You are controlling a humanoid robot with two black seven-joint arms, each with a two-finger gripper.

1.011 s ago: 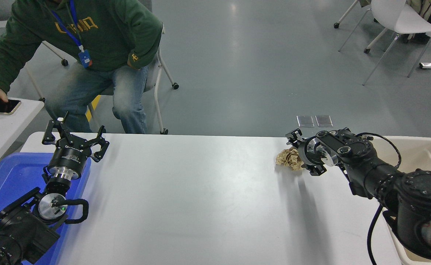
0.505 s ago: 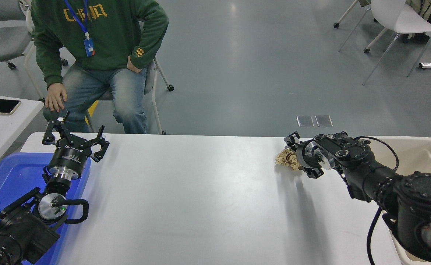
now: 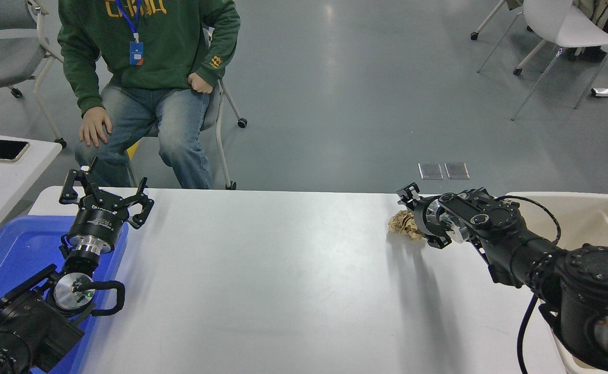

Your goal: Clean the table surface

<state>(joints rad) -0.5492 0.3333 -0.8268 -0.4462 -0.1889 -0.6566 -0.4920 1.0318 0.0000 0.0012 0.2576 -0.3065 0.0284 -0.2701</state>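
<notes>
Presently, in the head view, I am reaching my right claw (image 3: 411, 218) across the far right part of the table (image 3: 283, 270), and it is hovering open just above a crumpled ball of brown paper (image 3: 401, 225) lying near the table's far edge. One finger is showing above the wad and another below it, so the claw is open above the paper; the fingers are not yet pinching it. The paper is resting on the table, not lifted.

I am judging the task as barely begun: the one piece of litter visible is on the surface, and nothing is showing inside the cream bin (image 3: 594, 218) at the right end as far as its visible wall allows. What is remaining, by my reckoning, is securing the wad, carrying it off and dropping it.

The table itself is lying flat, its long axis running left to right across the picture, its short axis pointing away from me toward the seated person (image 3: 148, 67) on the far side.

My left claw (image 3: 105, 195) is parked at the lower left, above the blue tray (image 3: 8, 249), its fingers spread wide and gripping nothing.
</notes>
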